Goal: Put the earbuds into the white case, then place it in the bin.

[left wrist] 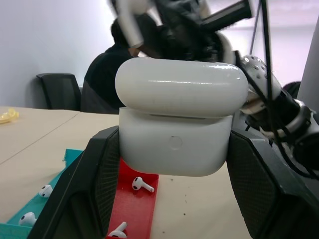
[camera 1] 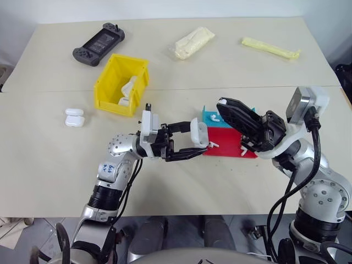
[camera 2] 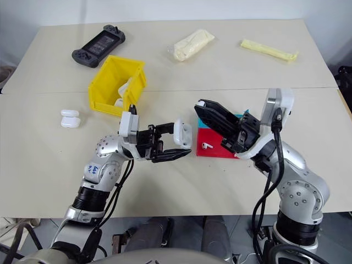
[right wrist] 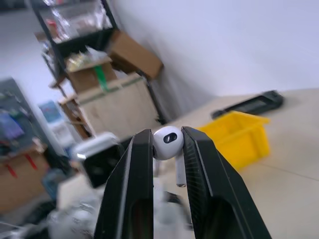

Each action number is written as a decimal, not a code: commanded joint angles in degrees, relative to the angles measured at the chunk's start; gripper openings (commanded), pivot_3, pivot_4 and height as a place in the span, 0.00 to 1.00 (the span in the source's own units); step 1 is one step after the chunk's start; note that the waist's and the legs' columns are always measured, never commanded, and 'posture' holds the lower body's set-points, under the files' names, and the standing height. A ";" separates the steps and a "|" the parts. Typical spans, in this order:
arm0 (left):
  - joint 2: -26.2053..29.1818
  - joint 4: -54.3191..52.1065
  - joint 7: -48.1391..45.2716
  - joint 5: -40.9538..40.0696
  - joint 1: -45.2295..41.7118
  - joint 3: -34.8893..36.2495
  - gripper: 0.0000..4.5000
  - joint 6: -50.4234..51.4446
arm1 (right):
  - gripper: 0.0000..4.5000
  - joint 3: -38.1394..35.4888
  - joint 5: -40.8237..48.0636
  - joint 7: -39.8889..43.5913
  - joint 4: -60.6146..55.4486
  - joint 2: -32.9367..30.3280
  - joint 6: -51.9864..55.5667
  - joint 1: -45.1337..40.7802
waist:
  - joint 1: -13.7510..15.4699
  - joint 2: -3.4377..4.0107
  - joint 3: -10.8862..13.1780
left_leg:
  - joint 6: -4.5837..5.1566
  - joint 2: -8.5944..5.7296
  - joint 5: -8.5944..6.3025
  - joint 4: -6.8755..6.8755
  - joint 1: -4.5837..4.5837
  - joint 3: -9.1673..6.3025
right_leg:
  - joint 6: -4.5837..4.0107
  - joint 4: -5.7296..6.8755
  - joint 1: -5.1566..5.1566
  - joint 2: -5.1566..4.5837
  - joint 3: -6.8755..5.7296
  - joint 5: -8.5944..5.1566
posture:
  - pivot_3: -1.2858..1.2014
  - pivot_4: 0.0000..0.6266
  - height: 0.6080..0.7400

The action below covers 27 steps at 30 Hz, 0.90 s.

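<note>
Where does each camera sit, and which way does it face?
Head views: from the head, looking down at the table; both arms show, left tool holding the white case, yellow bin beyond.
Left wrist view: along that tool's fingers, at the clamped case over the red tray.
Right wrist view: along the right tool, pinching an earbud.
Shared: the wrist views and head views both show the case.

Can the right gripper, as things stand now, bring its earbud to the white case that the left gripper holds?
Probably yes. The right gripper, shut on an earbud, hangs close beside the white case clamped in the left gripper, with open air between them. And the case's lid looks open, so the earbud can go in.
</note>
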 commanded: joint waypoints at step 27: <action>-2.40 -4.31 2.29 -3.29 -3.74 2.43 0.62 3.43 | 0.10 9.82 -5.75 3.19 2.57 -1.74 -11.64 6.15 | 0.03 0.00 0.00 | 0.00 -0.01 0.00 0.00 0.00 0.02 | 0.00 -0.01 0.00 0.01 0.00 0.00 | 0.52 0.24 1.00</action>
